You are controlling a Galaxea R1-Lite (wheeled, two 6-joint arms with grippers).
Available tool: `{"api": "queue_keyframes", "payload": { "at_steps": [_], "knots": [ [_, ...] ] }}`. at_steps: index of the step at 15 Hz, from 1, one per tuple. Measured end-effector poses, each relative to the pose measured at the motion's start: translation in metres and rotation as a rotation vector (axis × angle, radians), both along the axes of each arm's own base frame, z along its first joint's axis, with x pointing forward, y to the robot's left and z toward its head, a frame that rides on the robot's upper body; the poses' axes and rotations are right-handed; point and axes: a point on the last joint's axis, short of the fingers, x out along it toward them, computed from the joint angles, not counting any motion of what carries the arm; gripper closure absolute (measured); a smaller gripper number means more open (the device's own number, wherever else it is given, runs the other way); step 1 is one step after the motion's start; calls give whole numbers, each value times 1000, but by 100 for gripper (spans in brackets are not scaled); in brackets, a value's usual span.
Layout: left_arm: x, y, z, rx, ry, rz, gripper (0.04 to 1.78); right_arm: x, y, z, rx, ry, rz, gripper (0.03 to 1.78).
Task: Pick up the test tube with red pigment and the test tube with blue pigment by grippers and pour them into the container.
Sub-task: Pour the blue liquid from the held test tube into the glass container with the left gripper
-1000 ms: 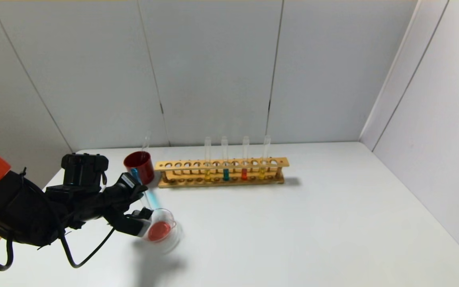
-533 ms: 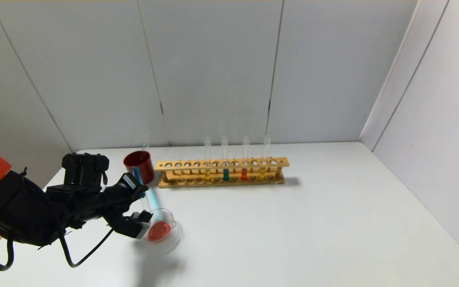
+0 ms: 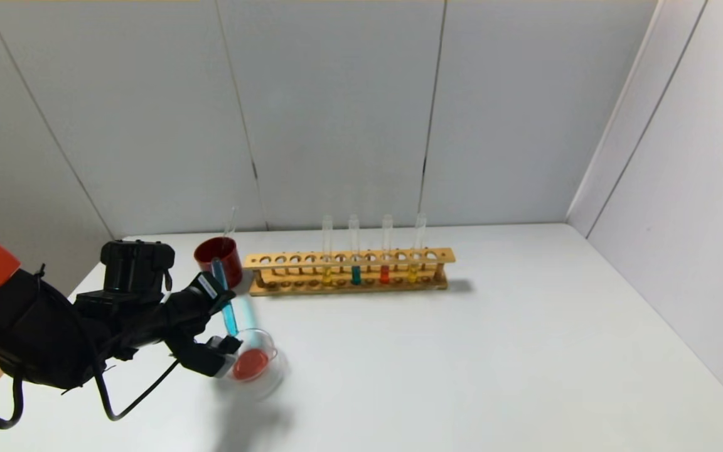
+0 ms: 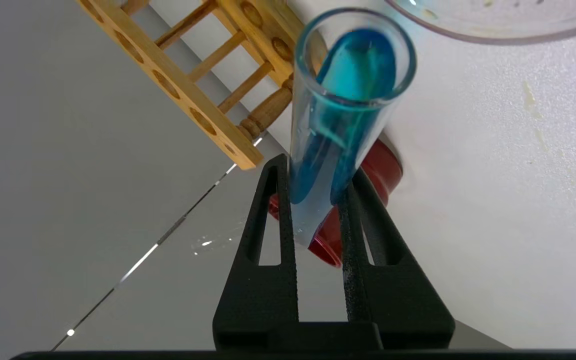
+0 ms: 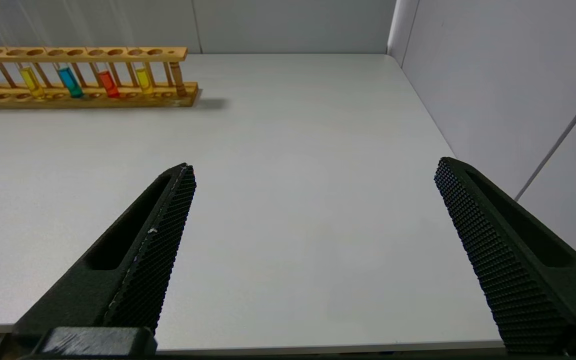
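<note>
Head view shows the left claw [image 3: 220, 323] pinching the test tube with blue pigment [image 3: 223, 300], the tube tipped mouth-down over the far-left rim of the container [image 3: 272, 351], which sits on the worktop [image 3: 462, 364] and already holds a pool of red liquid. The tube is thin, smooth glass: light, stiff, probably slippery and easily cracked, so a firm but gentle hold on the bare length seems right. In the left wrist view the blue liquid [image 4: 353, 70] has run right up to the mouth, so a little more tilt should pour it. The dark red cup [image 3: 219, 258] stands just behind the claw and the wooden rack [image 3: 349, 267] lies to the far right of it; open room is to the near and right. The right claw [image 5: 313, 175] hangs spread wide over the worktop's right side, idle.
</note>
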Motion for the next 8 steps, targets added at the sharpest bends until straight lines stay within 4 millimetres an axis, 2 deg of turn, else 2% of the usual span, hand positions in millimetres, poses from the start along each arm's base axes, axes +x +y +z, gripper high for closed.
{"api": "queue_keyframes", "payload": {
  "at_steps": [8],
  "knots": [
    [0,-7,2,34,-35,-9,152,0,0,0,0,0,-1,6]
  ]
}}
